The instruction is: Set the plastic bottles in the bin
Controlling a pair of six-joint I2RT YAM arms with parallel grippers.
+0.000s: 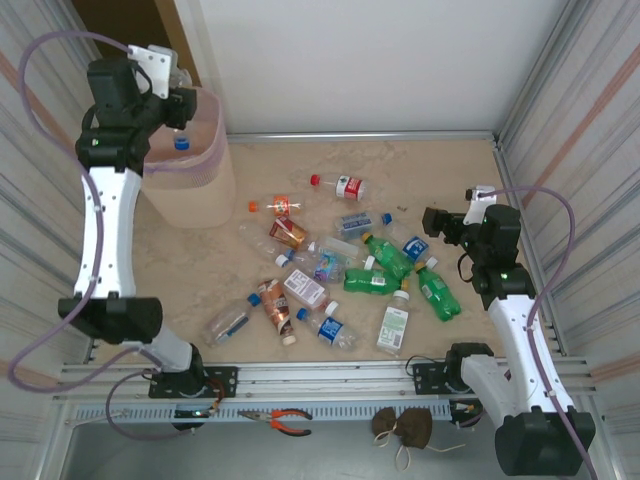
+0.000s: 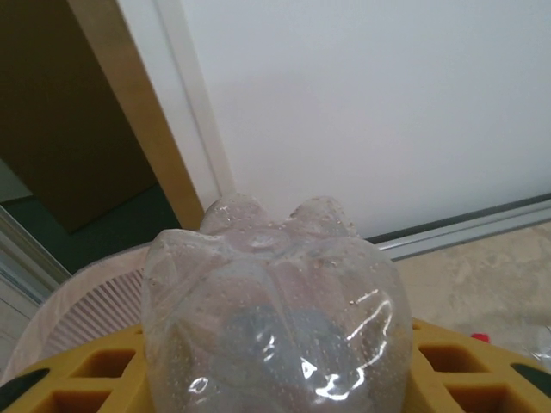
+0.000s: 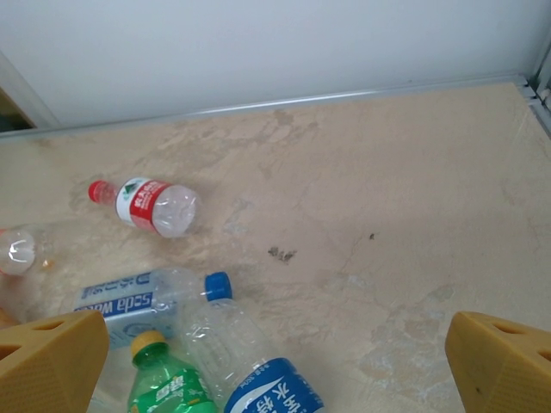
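Observation:
My left gripper point(image 1: 177, 112) hangs over the pale pink bin point(image 1: 200, 185), shut on a clear plastic bottle whose blue cap point(image 1: 181, 143) points down into the opening. In the left wrist view that bottle's lobed base point(image 2: 275, 292) sits between my yellow fingers point(image 2: 469, 370), with the bin's ribbed rim point(image 2: 82, 305) below. Several more bottles lie on the table: a red-labelled one point(image 1: 346, 186) point(image 3: 151, 206), green ones point(image 1: 386, 256) and a blue-labelled one point(image 3: 258, 379). My right gripper point(image 1: 440, 222) point(image 3: 275, 344) is open above these, holding nothing.
Corrugated walls and a metal rail point(image 1: 360, 134) fence in the table. Orange-handled pliers point(image 1: 285, 418) and a brown pouch point(image 1: 405, 427) lie on the front rail by the arm bases. Bare stone-patterned table point(image 3: 387, 198) stretches at the back right.

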